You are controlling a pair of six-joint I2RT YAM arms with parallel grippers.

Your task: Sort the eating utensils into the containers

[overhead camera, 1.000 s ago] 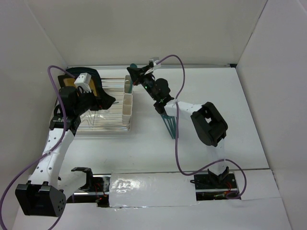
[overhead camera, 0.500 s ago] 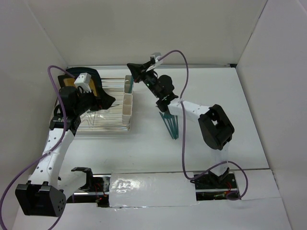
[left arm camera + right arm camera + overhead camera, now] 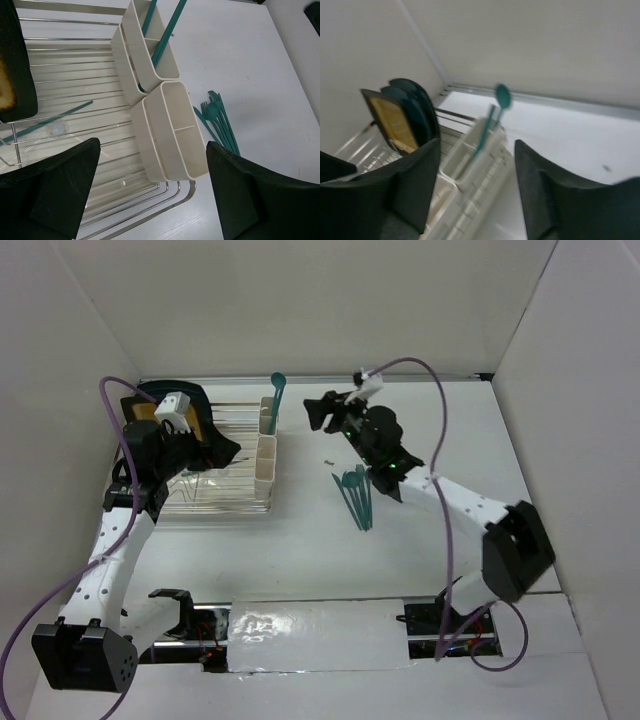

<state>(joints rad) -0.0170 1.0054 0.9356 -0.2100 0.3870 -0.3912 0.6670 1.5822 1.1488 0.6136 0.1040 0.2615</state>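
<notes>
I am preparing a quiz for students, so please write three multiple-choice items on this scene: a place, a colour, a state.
1. Where does the upright spoon stand? A) in the far container B) in a glass jar C) on a napkin
2. What colour is the loose utensil pile? A) red B) teal C) yellow
3. How is the right end effector? A) shut tight B) open, empty C) out of view
Key: 1A, its handle drops into that cup; 2B, every piece is teal; 3B, it is spread wide, nothing held.
</notes>
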